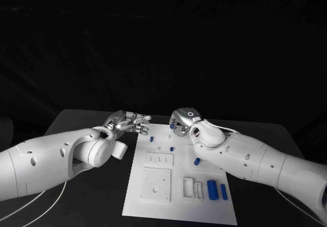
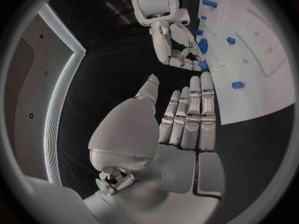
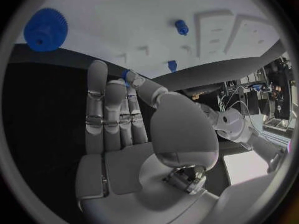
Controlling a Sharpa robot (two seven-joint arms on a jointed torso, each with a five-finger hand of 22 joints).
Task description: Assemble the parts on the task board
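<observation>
The white task board [image 1: 178,208] lies in the middle of the black table. My right hand [image 1: 183,120] hovers over the middle of the board's far edge, and its thumb and a fingertip pinch a small blue part [image 3: 127,74], which also appears at those fingertips [image 2: 202,64]. A blue gear [image 3: 45,29] lies on the board just beyond that hand. My left hand [image 1: 129,122] floats beside the board's far left edge, fingers [image 2: 190,115] stretched out and holding nothing. Small blue pegs [image 1: 151,139] [image 1: 172,149] [image 1: 197,161] stand on the board.
Two longer blue parts [image 1: 212,189] [image 1: 223,190] lie in the board's near right area beside white raised blocks [image 1: 191,187]. A white square plate [image 1: 157,184] sits on the board's near left. Bare black table [image 1: 89,189] flanks the board on both sides.
</observation>
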